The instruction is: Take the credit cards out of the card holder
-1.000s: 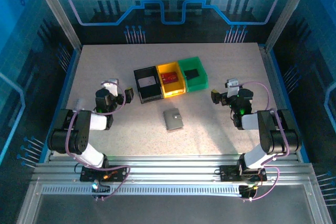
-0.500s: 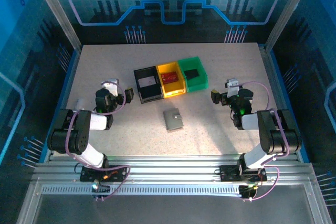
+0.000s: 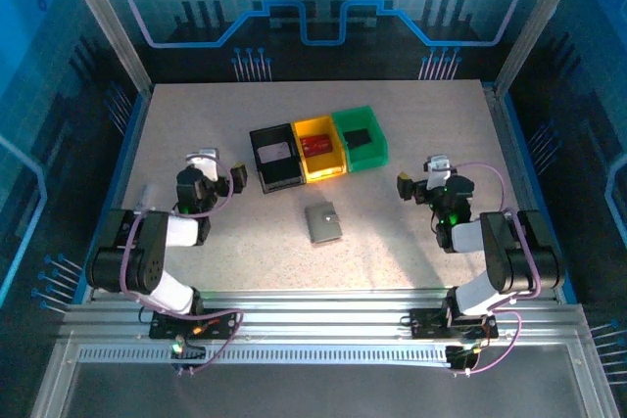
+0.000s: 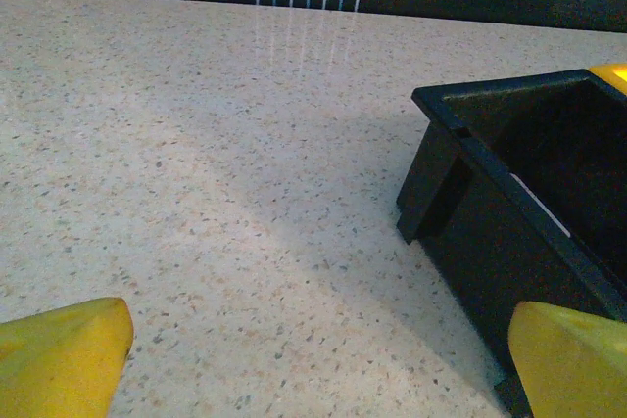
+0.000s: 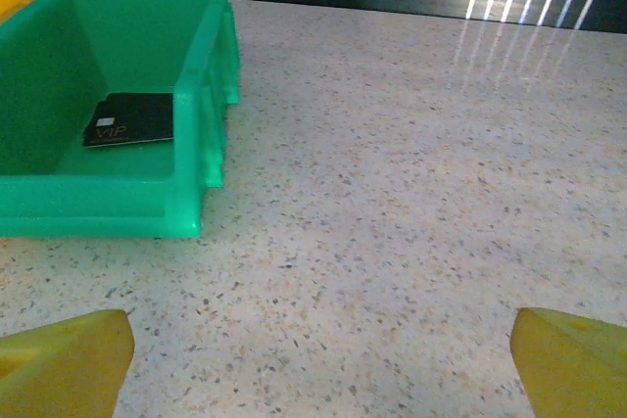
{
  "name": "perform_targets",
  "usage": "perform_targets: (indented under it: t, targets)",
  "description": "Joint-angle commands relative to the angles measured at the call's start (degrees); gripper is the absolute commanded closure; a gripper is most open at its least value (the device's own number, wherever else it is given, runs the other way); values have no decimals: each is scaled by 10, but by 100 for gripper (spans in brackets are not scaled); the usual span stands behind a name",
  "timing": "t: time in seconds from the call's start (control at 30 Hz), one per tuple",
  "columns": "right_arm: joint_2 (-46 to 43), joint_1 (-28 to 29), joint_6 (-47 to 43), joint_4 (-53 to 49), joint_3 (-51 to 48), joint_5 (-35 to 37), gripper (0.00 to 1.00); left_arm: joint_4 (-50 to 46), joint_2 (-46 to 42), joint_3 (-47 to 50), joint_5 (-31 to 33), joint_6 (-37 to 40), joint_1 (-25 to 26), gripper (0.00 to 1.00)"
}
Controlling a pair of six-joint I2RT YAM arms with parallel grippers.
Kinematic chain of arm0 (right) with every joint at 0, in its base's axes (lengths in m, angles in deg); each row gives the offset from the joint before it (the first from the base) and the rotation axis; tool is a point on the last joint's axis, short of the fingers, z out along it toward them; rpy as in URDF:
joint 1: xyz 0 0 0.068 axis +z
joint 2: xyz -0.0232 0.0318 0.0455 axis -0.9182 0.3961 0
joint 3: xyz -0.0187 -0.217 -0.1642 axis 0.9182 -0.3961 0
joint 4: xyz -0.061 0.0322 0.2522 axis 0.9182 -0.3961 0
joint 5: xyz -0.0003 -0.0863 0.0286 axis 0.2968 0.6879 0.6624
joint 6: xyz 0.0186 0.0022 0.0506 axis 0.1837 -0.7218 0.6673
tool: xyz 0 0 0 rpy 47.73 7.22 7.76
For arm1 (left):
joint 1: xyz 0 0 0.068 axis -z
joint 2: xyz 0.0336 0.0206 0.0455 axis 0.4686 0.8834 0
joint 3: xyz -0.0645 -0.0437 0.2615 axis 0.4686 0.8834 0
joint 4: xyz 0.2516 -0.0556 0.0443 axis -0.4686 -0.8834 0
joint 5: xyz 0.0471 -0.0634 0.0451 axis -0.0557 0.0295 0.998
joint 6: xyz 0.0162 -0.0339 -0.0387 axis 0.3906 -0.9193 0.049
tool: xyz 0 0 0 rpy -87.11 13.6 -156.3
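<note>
Card holder (image 3: 323, 222) lies closed on the table (image 3: 196, 115), at the middle, near of the yellow bin (image 3: 340, 149). We see a reddish credit card (image 3: 316, 145) in that bin and a whitish credit card (image 3: 277, 152) in the black bin (image 3: 282, 181) to its left. The left gripper (image 4: 318, 354) and the right gripper (image 5: 323, 354), well apart from the holder, both have their yellow fingers (image 4: 59, 354) wide apart over bare table.

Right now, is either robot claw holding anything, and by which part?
Nothing is held. The left gripper and the right gripper both stand open and empty, and the grey card holder lies on the table, apart from both.
</note>
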Motion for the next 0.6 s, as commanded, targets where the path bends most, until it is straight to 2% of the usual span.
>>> perform_targets:
  t: [0.0, 0.1, 0.17, 0.23, 0.27, 0.37, 0.4, 0.47, 0.5, 0.57]
  targets:
    - [-33, 18, 11, 33, -9, 72, 0, -15, -41, 6, 43, -12, -7, 0]
    - [-96, 32, 0, -36, -1, 90, 0, -62, -94, 5, 77, -18, -4, 1]
    - [-138, 48, -17, -87, 12, 102, 0, -102, -135, -3, 133, -18, 13, 1]
    - [-185, 68, -9, -126, 25, 123, 0, -148, -176, -20, 171, -60, 22, 1]
    - [-213, 74, 23, -149, 33, 131, 0, -171, -203, -28, 160, -82, 22, 0]
    - [-279, 70, 100, -230, 75, 89, 0, -175, -251, -31, 86, -124, 22, 1]
    - [-293, 67, 158, -253, 84, 98, 0, -174, -260, -32, 80, -151, 22, 1]
    - [-335, 54, 312, -334, 99, 133, 0, -212, -288, -30, 111, -290, 22, 0]
    - [-347, 44, 335, -324, 93, 102, 0, -222, -303, -27, 113, -336, 21, 0]
    - [-347, 25, 336, -279, 90, 9, 0, -300, -354, -26, 107, -426, 20, 0]
